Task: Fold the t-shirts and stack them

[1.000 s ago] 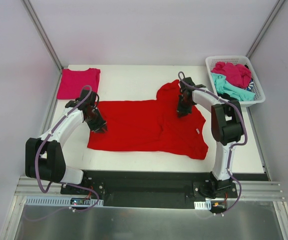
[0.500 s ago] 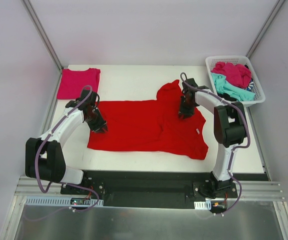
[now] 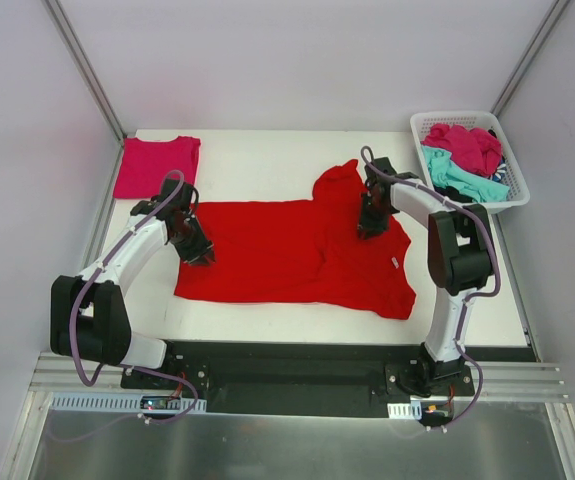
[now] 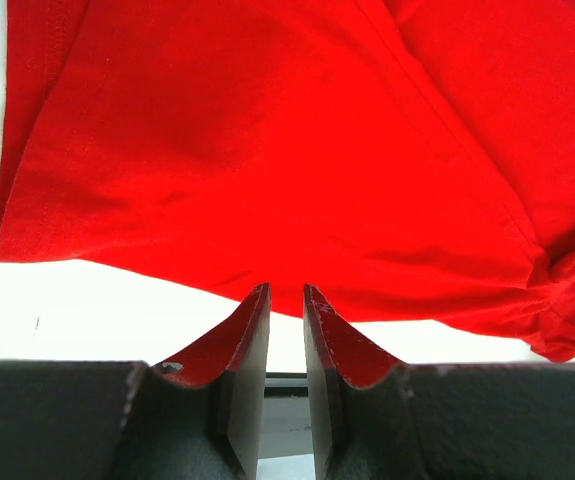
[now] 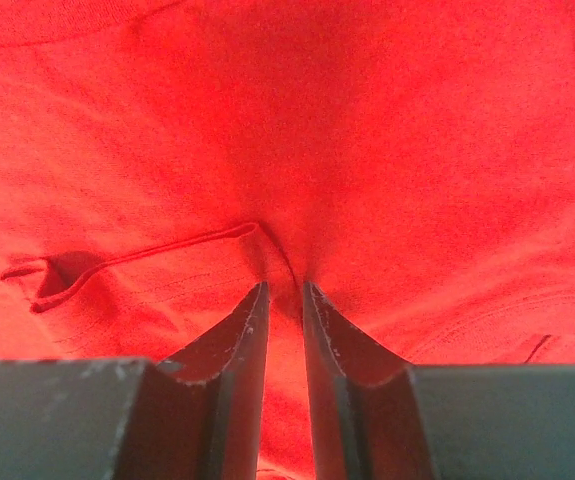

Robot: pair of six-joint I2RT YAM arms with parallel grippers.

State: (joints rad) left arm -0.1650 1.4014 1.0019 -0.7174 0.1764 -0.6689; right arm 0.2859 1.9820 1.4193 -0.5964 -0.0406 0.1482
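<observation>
A large bright red t-shirt (image 3: pixel 287 250) lies spread flat across the middle of the white table (image 3: pixel 267 160). My left gripper (image 3: pixel 197 252) sits at the shirt's left near edge. In the left wrist view its narrow jaws (image 4: pixel 286 290) hover above the red cloth (image 4: pixel 267 150). My right gripper (image 3: pixel 367 228) presses down on the shirt's upper right part, near the raised sleeve. Seen from the right wrist, the right gripper's tips (image 5: pixel 285 288) close on a puckered ridge of red fabric (image 5: pixel 367 120). A folded magenta-pink t-shirt (image 3: pixel 157 165) lies at the far left corner.
A white lattice basket (image 3: pixel 467 120) stands at the far right corner, holding a crumpled magenta shirt (image 3: pixel 464 145), a teal one (image 3: pixel 457 178) and something dark. Grey walls close in the table on the left, right and back.
The right gripper shifted slightly right and nearer on the red shirt, and its elbow swung right. Its jaws opened briefly and are closing back on a fold. The left arm stayed still.
</observation>
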